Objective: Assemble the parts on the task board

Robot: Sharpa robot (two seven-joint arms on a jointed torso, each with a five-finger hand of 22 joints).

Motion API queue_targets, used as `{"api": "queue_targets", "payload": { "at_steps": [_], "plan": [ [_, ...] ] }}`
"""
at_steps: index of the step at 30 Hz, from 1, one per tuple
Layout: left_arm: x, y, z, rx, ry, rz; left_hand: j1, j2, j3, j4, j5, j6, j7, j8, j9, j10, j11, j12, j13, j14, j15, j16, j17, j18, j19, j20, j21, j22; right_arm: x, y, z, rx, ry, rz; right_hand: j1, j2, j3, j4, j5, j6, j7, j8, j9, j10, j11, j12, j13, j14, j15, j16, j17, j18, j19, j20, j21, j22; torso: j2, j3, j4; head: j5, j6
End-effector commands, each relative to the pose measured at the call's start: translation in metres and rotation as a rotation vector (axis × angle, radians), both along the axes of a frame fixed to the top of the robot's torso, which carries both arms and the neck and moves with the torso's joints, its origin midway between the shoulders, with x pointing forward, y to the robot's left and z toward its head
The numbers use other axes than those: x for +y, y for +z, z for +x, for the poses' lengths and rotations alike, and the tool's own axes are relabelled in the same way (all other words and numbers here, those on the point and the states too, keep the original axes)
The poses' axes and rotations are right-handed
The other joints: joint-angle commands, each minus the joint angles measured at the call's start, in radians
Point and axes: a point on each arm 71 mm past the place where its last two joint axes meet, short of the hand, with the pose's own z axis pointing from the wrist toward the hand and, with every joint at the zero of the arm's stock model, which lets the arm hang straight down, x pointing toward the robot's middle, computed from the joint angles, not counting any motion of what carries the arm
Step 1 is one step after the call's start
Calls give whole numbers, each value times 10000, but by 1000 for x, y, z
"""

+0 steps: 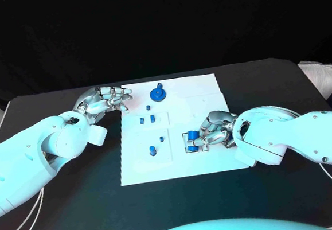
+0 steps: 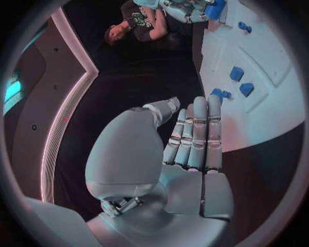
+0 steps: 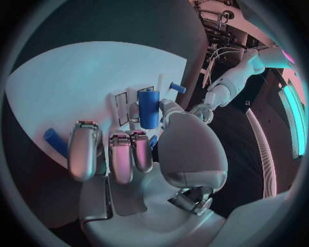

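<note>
Blue part in right robot hand

We reach in from both sides: our left hand lies far-left with fingers straight and together, holding nothing; our right hand curls its fingers, palm down, nearer right.

White task board on a black table, small blue parts, silver hands, white arms, blue cylinder.
</note>
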Motion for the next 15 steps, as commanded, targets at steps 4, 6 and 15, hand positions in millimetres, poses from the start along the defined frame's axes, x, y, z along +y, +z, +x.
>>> {"api": "queue_targets", "payload": {
  "at_steps": [4, 6, 15],
  "plan": [
    [-2, 1, -1, -12, -167, -79, 1, 77, 18, 49, 32, -39, -17, -45, -9, -63, -8, 39, -8, 40, -8, -55, 14, 146, 58, 2, -67, -10, 2, -1, -2, 66, 240, -97, 68, -53, 65, 2, 59, 52, -30, 68, 12, 753, -22, 5, 2310, 1024, -32, 62, 2635, -99, 653, -50, 60, 1239, 4, -7, 3, 13, -24],
    [-2, 1, -1, -10, -166, -77, 1, 77, 18, 49, 32, -39, -17, -45, -9, -63, -8, 39, -8, 40, -8, -55, 14, 146, 58, 2, -67, -10, 2, -1, -2, 74, 252, -100, 68, -53, 65, 2, 59, 52, -30, 68, 12, 753, -22, 5, 2310, 1024, -32, 62, 2635, -99, 653, -50, 60, 1239, 5, -5, 1, 17, -27],
    [-2, 0, 0, 1, -175, -80, 1, 77, 18, 49, 32, -39, -17, -45, -9, -63, -8, 39, -8, 40, -8, -55, 14, 146, 58, 2, -67, -10, 1, -1, 0, 55, 243, -149, -25, -150, 64, 13, -119, 49, -16, 55, 10, 736, -11, -25, 2293, 1024, -22, 62, 2635, -98, 650, -45, 45, 1238, 4, -9, -2, 14, -32]
  ]
}}
